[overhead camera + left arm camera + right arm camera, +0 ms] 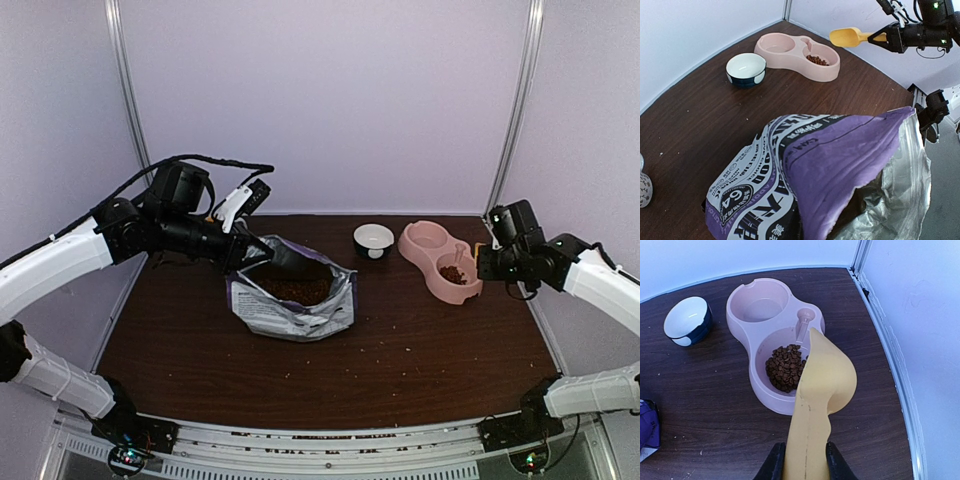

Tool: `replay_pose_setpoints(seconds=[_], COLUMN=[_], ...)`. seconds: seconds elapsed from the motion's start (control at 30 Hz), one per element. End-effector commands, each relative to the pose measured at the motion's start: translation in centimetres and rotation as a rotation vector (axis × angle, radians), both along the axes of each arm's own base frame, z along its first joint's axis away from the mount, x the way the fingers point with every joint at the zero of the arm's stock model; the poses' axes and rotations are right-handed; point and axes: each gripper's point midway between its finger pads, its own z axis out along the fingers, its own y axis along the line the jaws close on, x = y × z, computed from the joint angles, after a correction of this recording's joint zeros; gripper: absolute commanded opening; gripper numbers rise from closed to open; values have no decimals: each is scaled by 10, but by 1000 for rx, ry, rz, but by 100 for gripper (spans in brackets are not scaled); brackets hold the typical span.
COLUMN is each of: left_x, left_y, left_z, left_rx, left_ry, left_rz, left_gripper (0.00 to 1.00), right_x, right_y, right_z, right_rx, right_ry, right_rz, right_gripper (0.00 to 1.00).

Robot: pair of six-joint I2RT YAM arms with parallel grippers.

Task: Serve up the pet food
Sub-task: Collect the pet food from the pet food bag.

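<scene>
Judging by the bowl, serving is partly done. A small heap of pet food (pixel 786 367) lies in the compartment of the pink double bowl (pixel 747 300) nearer the right pincer (pixel 806 466). It covers only part of that floor, and the compartment farther from the pincer looks bare. More of the pet food shows in the open mouth of the purple bag (pixel 290 305), which lies well apart from the right pincer, across the table (pixel 420 350), and right at the left pincer (pixel 243 252). A few stray specks dot the wood between bag and bowl. What is left, I judge, is either further scoops or simply setting the tool down; the pictures do not say how full a serving is meant.

The right pincer is clamped on the handle of the yellow scoop (pixel 827 380). The cup reaches out ahead of the fingers and hangs just above the filled compartment, seemingly rolled so its back faces the wrist camera. Whether anything is inside it I cannot tell. That arm comes in from the table's right side, forearm roughly level. The left arm stretches over the table's left part, its pincer closed on the bag's rear rim and holding the flap up so the mouth gapes. A small white bowl (pixel 687 320) stands past the pink one from the right pincer, touched by neither.
</scene>
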Motion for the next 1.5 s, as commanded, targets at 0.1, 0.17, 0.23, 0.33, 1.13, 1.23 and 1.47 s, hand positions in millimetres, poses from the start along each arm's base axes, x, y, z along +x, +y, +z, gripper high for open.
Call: replay_pose_setpoints(seconds=[0.1, 0.17, 0.23, 0.33, 1.13, 1.23, 1.47], left_x=[14, 20, 20, 17, 15, 14, 15], left_y=[2, 5, 4, -1, 0, 1, 0], left_z=[42, 38, 35, 33, 41, 42, 40], left_rx=[-85, -61, -56, -74, -89, -90, -86], left_ry=[-144, -138, -129, -114, -145, -147, -146], left_rz=[49, 86, 82, 60, 48, 45, 45], left_gripper=[0, 0, 0, 0, 0, 0, 0], right_x=[-34, -49, -64, -83, -193, -197, -195], right_y=[15, 24, 46, 77, 245, 257, 276], right_z=[70, 92, 101, 116, 184, 178, 137], right_rx=[252, 356, 477, 641, 700, 645, 494], right_ry=[-200, -259, -256, -301, -172, -136, -33], right_rz=[80, 143, 260, 389, 1012, 1036, 1026], right_gripper=[0, 0, 0, 0, 0, 0, 0])
